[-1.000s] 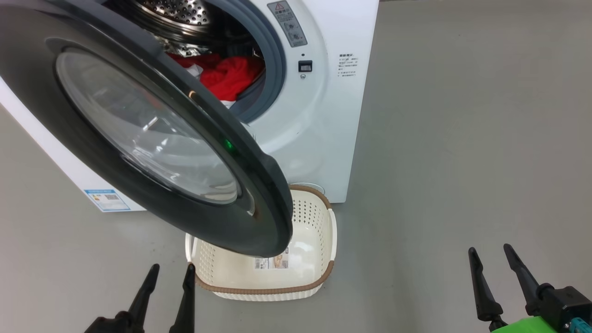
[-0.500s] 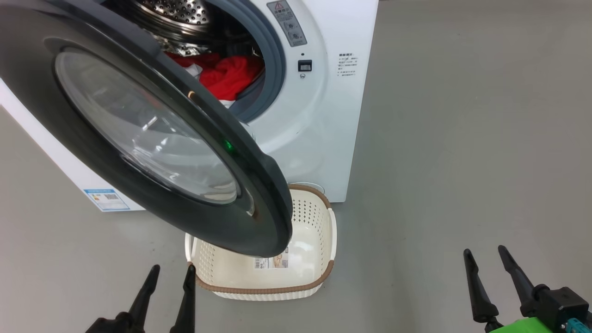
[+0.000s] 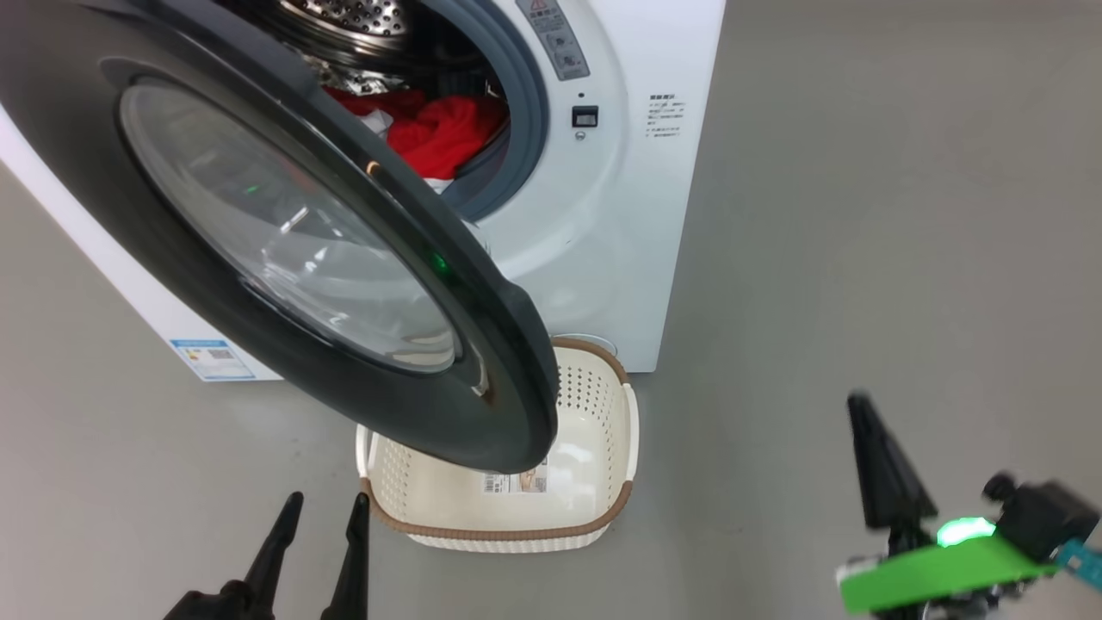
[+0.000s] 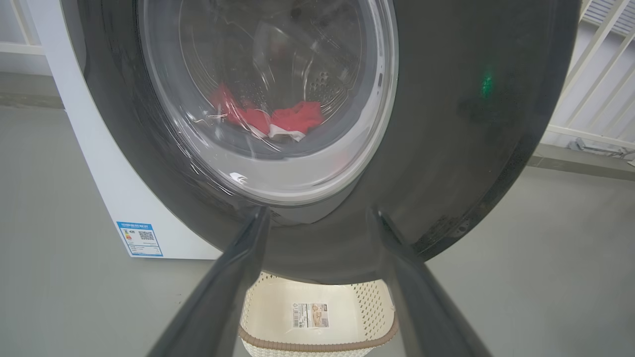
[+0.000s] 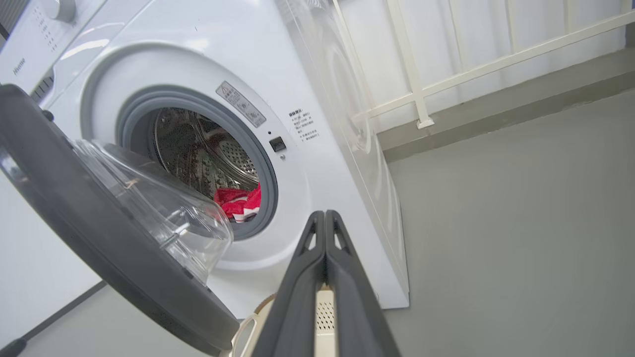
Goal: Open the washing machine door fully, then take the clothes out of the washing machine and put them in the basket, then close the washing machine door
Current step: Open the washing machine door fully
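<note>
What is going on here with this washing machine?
A two-armed robot faces the washing machine. The door stands open but not swung fully back, hanging above the empty basket on the floor. The red clothes lie in the drum. The left gripper is open and points at the door; the right gripper is shut on nothing.

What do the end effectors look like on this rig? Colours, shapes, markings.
Left end effector: two long matte black fingers tapering to points, on a black base. Right end effector: same tapered dark fingers, with slotted cut-outs near the tips. Behind them are a bright green plate, a glowing green light, a black block and a teal piece.
</note>
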Robot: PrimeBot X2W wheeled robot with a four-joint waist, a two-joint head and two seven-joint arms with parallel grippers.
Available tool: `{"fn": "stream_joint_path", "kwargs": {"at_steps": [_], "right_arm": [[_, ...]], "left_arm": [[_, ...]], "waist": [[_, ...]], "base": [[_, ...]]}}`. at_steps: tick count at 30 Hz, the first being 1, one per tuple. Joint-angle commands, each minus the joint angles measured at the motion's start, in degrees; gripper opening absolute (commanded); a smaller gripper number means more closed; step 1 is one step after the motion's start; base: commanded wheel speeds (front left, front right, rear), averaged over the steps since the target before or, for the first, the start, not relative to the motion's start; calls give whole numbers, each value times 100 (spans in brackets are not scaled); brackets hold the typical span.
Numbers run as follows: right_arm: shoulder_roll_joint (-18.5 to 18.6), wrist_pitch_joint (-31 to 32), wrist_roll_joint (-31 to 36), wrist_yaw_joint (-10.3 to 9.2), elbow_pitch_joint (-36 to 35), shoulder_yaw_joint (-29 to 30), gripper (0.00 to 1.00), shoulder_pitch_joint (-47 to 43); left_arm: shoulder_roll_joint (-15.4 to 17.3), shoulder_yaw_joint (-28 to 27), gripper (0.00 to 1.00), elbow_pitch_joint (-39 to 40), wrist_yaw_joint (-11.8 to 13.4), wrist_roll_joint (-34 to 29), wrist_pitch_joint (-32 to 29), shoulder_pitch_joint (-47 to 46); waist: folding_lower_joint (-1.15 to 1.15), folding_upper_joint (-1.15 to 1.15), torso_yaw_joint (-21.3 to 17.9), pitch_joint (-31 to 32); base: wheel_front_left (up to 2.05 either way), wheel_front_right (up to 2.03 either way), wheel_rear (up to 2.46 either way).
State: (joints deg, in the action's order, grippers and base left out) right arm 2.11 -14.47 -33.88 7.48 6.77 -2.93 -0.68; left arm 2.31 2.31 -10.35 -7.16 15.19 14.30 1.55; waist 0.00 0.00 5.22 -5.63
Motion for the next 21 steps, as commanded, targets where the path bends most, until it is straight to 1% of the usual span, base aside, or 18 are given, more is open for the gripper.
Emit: {"fn": "stream_joint_path", "kwargs": {"at_steps": [1,4,8,9,11,14,16,19,21], "right_arm": [[77,-52,-193,1,-218,-178,0,330],[77,-52,-709,1,-339,-263,0,692],[82,-52,-1585,1,-383,-376,0,1225],[82,-52,-1585,1,-383,-376,0,1225],[133,-52,-2119,1,-326,-520,0,1498],[376,-52,-3073,1,-194,-951,0,1922],[609,7,-3764,1,-110,-1316,0,2218],[898,503,-4683,1,9,-1680,0,2619],[994,1005,-5259,1,109,-1806,0,2827]], "left_arm": [[56,-140,100,154,-33,11,70,-83],[56,-103,100,151,-33,35,70,-104],[56,-21,100,149,-33,74,70,-158],[56,-21,100,149,-33,74,70,-158],[56,23,100,152,-33,96,70,-182],[56,93,100,141,-33,128,70,-230],[56,148,100,137,-33,152,70,-255],[56,210,100,112,-33,198,70,-297],[56,260,100,101,-33,226,70,-326]], "waist": [[0,0,33,-19],[0,0,108,-53],[0,0,245,-125],[0,0,245,-125],[0,0,323,-165],[0,0,447,-236],[0,0,527,-277],[0,0,635,-329],[0,0,706,-365]], "base": [[0,0,0],[0,0,0],[0,0,0],[0,0,0],[0,0,0],[0,0,0],[0,0,0],[0,0,0],[0,0,0]]}}
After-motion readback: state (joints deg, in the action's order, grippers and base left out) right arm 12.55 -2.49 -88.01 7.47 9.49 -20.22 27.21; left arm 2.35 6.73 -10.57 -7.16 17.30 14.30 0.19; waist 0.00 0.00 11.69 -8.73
